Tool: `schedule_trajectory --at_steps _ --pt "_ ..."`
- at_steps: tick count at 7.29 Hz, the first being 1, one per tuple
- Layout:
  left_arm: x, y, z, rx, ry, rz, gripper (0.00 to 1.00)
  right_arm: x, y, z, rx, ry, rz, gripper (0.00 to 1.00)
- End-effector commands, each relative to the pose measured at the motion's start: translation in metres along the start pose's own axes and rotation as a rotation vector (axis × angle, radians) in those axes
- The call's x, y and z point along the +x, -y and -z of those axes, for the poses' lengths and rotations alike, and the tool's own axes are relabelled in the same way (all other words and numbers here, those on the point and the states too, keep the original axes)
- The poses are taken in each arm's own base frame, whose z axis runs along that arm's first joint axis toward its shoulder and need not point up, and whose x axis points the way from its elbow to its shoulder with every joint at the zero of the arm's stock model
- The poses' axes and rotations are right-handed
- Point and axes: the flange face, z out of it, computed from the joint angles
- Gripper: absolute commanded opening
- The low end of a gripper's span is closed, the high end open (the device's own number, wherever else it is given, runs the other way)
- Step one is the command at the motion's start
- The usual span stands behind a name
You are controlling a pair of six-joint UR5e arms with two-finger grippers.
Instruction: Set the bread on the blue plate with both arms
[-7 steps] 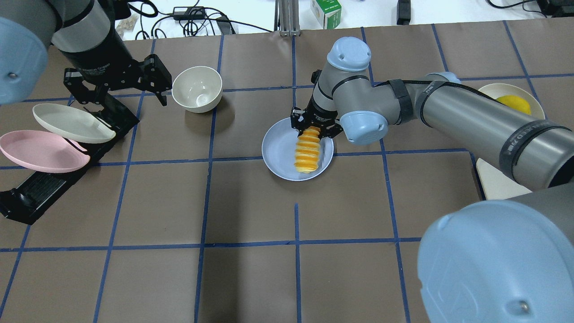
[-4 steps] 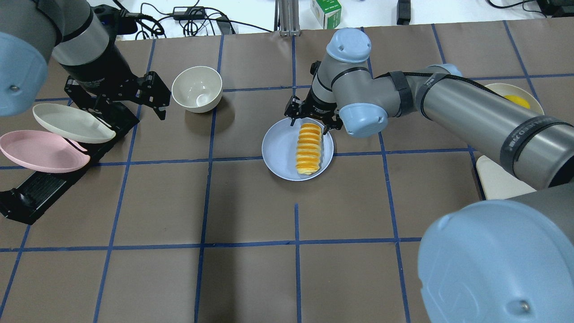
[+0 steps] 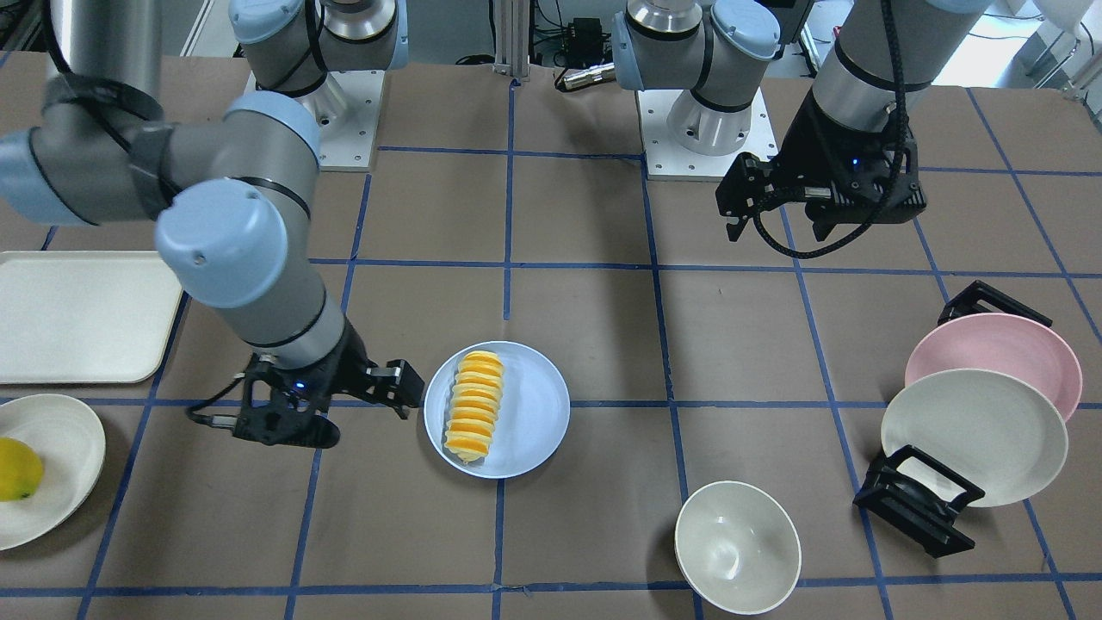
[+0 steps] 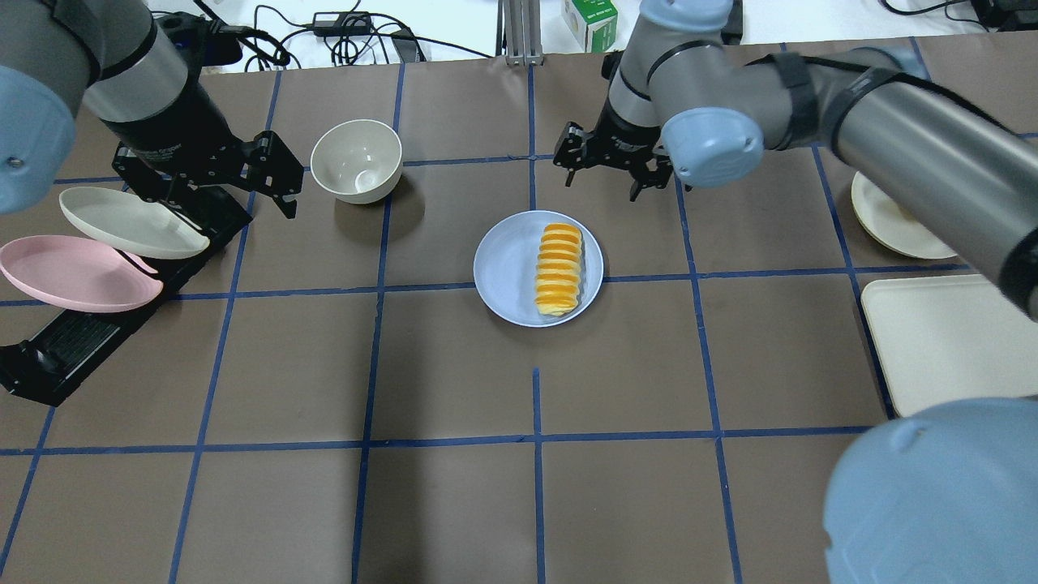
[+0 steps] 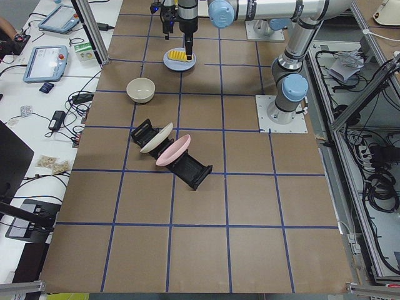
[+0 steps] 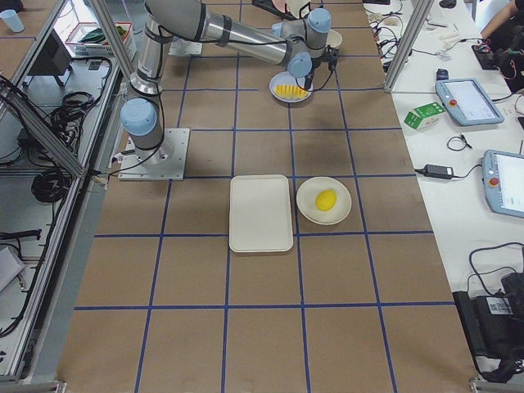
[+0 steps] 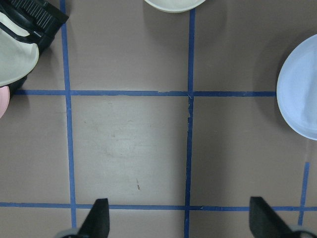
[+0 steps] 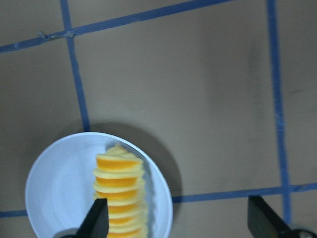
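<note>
The bread [image 4: 558, 269], a ridged yellow and orange loaf, lies on the right half of the blue plate [image 4: 499, 268] at the table's middle. It also shows in the front view [image 3: 472, 405] and the right wrist view [image 8: 119, 193]. My right gripper [image 4: 604, 174] is open and empty, raised just beyond the plate's far edge. In its wrist view [image 8: 181, 223] both fingers are spread apart, only the left one over the plate [image 8: 59, 188]. My left gripper [image 4: 219, 191] is open and empty, high over bare table beside the rack at the far left. Its wrist view [image 7: 181, 223] shows bare table and the plate's edge [image 7: 302, 94].
A cream bowl [image 4: 357, 158] stands right of my left gripper. A black rack [image 4: 49, 357] holds a cream plate [image 4: 130, 219] and a pink plate [image 4: 73, 272]. A cream tray [image 4: 949, 341] lies at the right, with a cream plate holding a lemon [image 3: 17, 469] beside it.
My right gripper has let go of the bread, opened, and moved up and back from the plate. The bread stays on the plate. My left gripper has barely shifted.
</note>
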Motion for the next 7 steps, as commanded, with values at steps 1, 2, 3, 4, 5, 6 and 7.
schedule_trajectory --at_steps 1,2,3,4,5,6,7 --pt "0.003 -0.003 0.002 0.004 -0.007 0.027 1.0 0.032 -0.023 0.094 0.007 -0.068 0.07 1.0" --pt "0.003 -0.003 0.001 0.001 0.0 0.026 1.0 0.028 -0.032 0.127 -0.002 -0.072 0.071 1.0" --pt "0.003 -0.002 0.001 0.001 -0.006 0.026 1.0 0.022 -0.045 0.161 0.028 -0.072 0.08 1.0" --pt "0.003 -0.003 0.002 0.002 -0.001 0.026 1.0 0.022 -0.049 0.162 0.023 -0.075 0.092 1.0" --pt "0.003 -0.003 0.001 0.002 -0.001 0.017 1.0 0.031 -0.055 0.147 -0.039 -0.103 0.115 1.0" --pt "0.003 -0.003 0.001 0.004 -0.004 0.017 1.0 0.032 -0.06 0.138 -0.049 -0.121 0.112 1.0" --pt "0.003 -0.003 0.002 0.004 -0.006 0.023 1.0 0.034 -0.058 0.14 -0.044 -0.141 0.131 1.0"
